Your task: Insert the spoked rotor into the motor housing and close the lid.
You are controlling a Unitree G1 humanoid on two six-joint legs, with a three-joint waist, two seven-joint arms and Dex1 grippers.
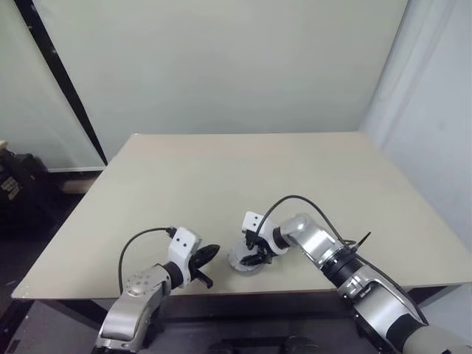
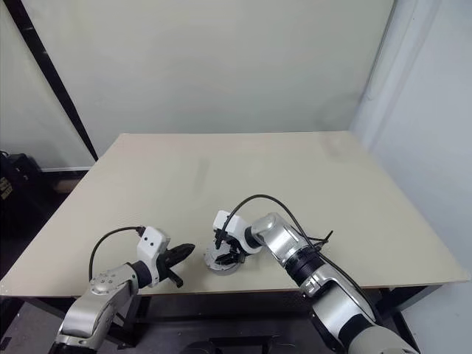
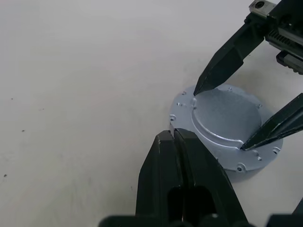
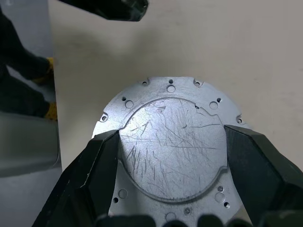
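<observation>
I see the round light-grey metal lid seated on the flanged silver motor housing near the table's front edge. My right gripper straddles the lid, fingers spread against opposite rims. My left gripper, fingers pressed together, waits just left.

The lid hides whatever sits inside the motor housing.

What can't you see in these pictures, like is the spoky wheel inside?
- Spoked rotor: cannot tell if it is inside; the lid, smooth face up, covers the motor housing in both wrist views.
- Copper windings: hidden by the lid.
- Right tool: whether its fingertips press the lid is unclear.
- Head views: lid details too small.
</observation>
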